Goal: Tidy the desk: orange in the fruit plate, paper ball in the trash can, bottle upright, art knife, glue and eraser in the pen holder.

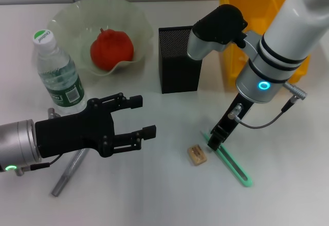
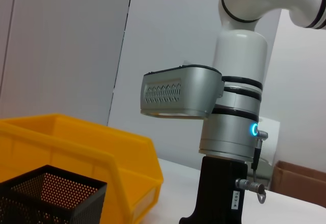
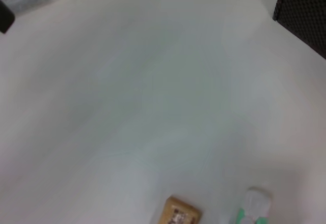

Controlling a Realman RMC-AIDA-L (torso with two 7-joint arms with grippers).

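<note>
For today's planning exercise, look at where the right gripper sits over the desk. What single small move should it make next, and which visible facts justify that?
Probably keep the right gripper closed on the green art knife and lift. Its tips are already down at the knife's far end on the table, the eraser lies apart, and the pen holder stands open nearby. The fingers most likely already grip it.

Bright even light, soft shadows, right wrist view perhaps blurred
</note>
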